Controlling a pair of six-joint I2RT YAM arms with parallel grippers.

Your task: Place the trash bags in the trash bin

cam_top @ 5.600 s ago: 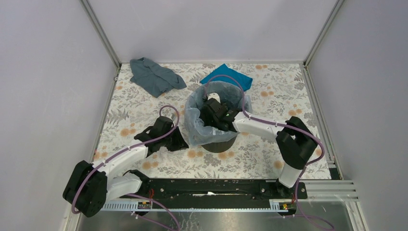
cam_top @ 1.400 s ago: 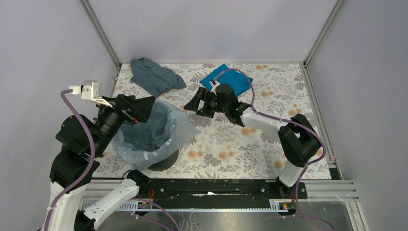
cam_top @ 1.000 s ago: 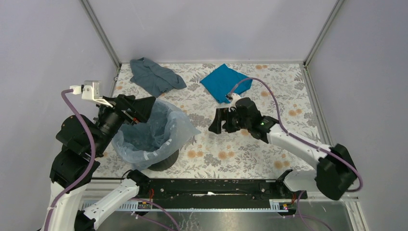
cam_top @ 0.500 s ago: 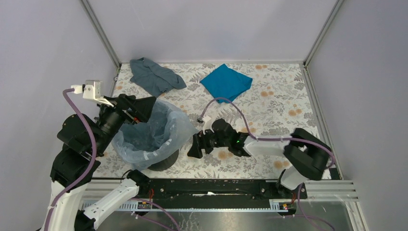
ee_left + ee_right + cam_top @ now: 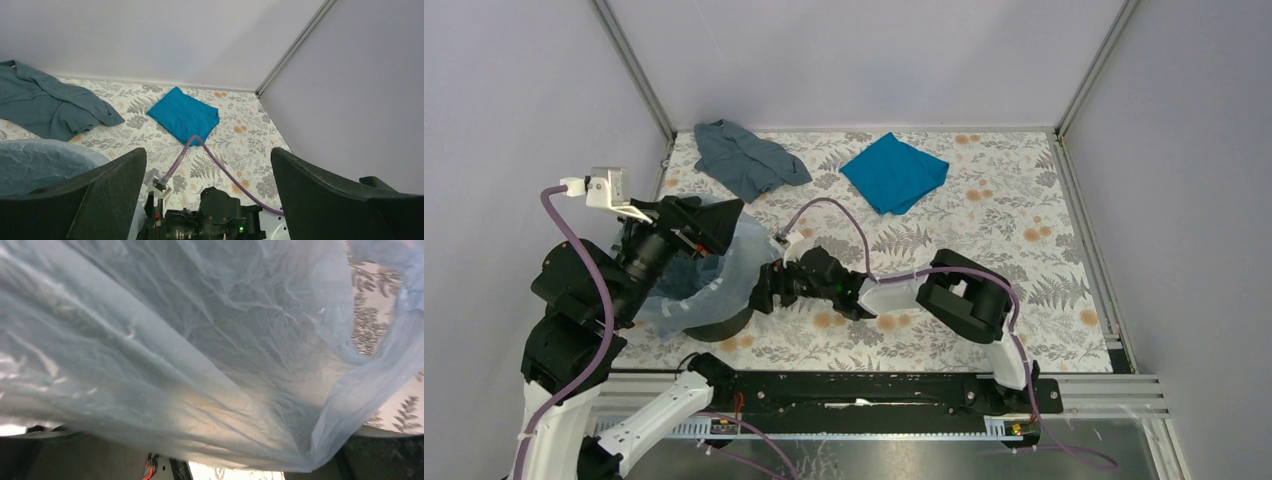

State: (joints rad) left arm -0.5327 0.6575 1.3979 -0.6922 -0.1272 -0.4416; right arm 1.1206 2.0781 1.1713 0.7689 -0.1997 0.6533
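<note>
Right gripper (image 5: 765, 290) has swung left, now against trash bag (image 5: 736, 262) lining trash bin (image 5: 714, 326); its finger state unclear. Left gripper (image 5: 706, 222) is now spread wide.

I'm looking down into a small booth. A plain pale lilac back wall (image 5: 864, 60) runs across the top of the overhead view, with a matching left wall (image 5: 514, 120) and right wall (image 5: 1184, 150) closing in the sides. One silver corner post (image 5: 632, 68) slants down at upper left, and a second one (image 5: 1094, 68) at upper right. The tabletop wears a floral cover (image 5: 1004, 200), white with grey leaves and orange blossoms. Along the bottom I've got a black mounting rail (image 5: 874, 390), and below it a dull grey metal sheet (image 5: 904, 455). The light is soft and even, with only faint shadows. On the left wrist feed, a corner seam slants through the upper right.
</note>
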